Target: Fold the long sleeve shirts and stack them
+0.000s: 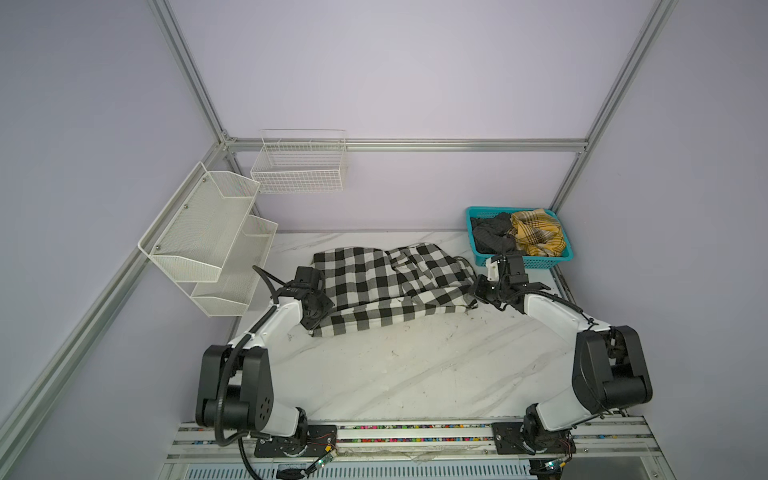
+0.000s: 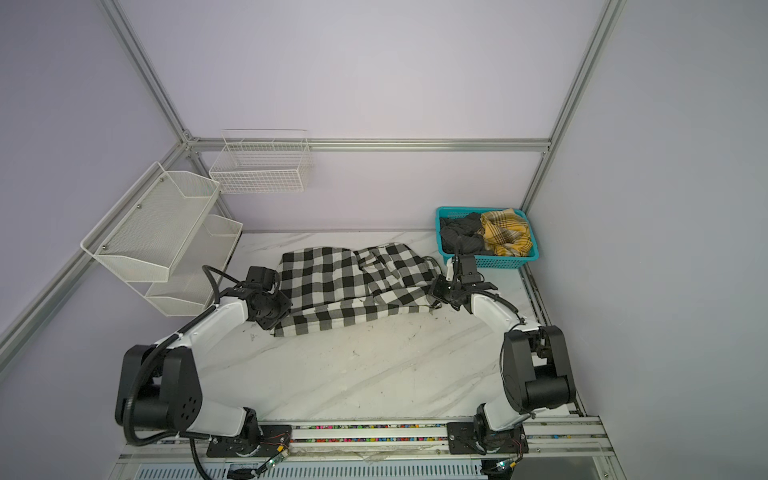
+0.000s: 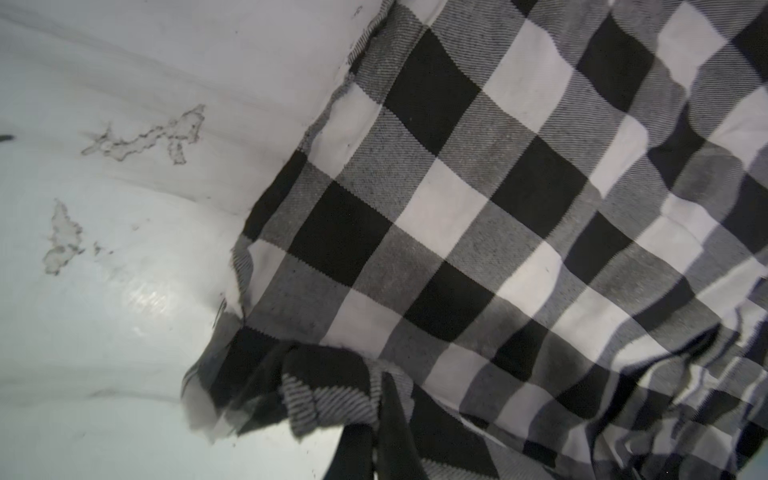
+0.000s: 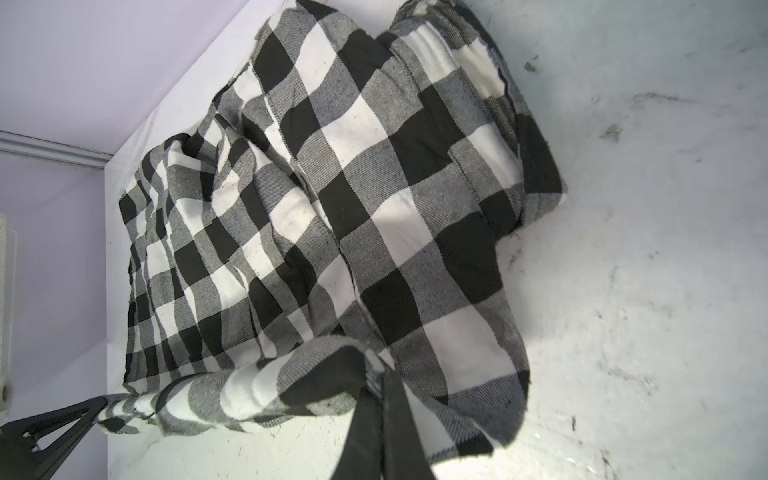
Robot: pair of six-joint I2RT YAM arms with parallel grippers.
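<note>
With both arms bent low, the checked shirt (image 1: 386,286) is pinched tight at 9 o'clock by the left gripper (image 3: 376,374) and at 3 o'clock by the right gripper (image 4: 376,370).

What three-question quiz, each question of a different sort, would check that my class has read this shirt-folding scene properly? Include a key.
1. True or false: the left gripper and the right gripper are each shut on the checked shirt.
2. Where on the table does the teal basket sit? A far right corner; B near left corner; C centre.
3. Fill in: the basket holds a dark garment and a ____ plaid one.
Key: 1 true; 2 A; 3 yellow.
</note>
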